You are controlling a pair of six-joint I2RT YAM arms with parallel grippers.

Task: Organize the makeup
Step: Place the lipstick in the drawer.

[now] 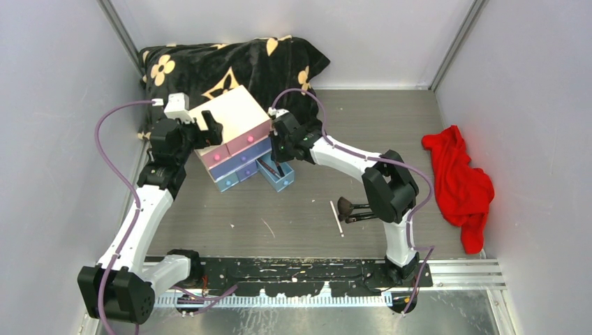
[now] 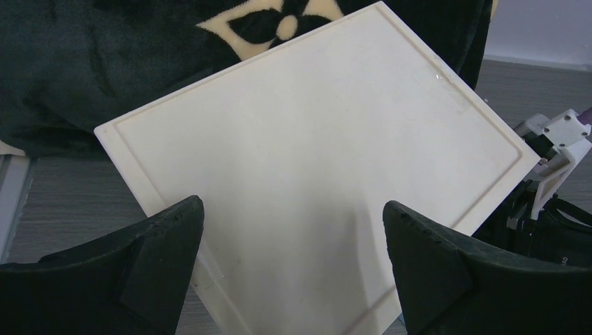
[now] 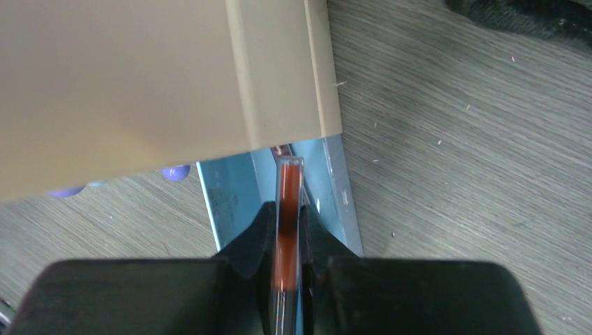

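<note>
My right gripper (image 3: 286,225) is shut on a slim clear tube (image 3: 289,183) with red liquid and holds it at a slant over the pulled-out blue drawer (image 3: 227,195) of the white chest (image 1: 234,115). In the top view the right gripper (image 1: 282,151) sits at the chest's right side, above the blue drawer (image 1: 277,174). My left gripper (image 1: 210,127) is open and empty above the chest's top (image 2: 314,139), its fingers (image 2: 164,255) spread wide. Two black-handled brushes (image 1: 352,209) and a thin white stick (image 1: 336,218) lie on the table under the right arm.
A black blanket with cream flowers (image 1: 230,66) lies behind the chest. A red cloth (image 1: 461,181) lies at the right wall. The chest's pink and purple drawers (image 1: 237,150) are closed. Walls stand close on both sides.
</note>
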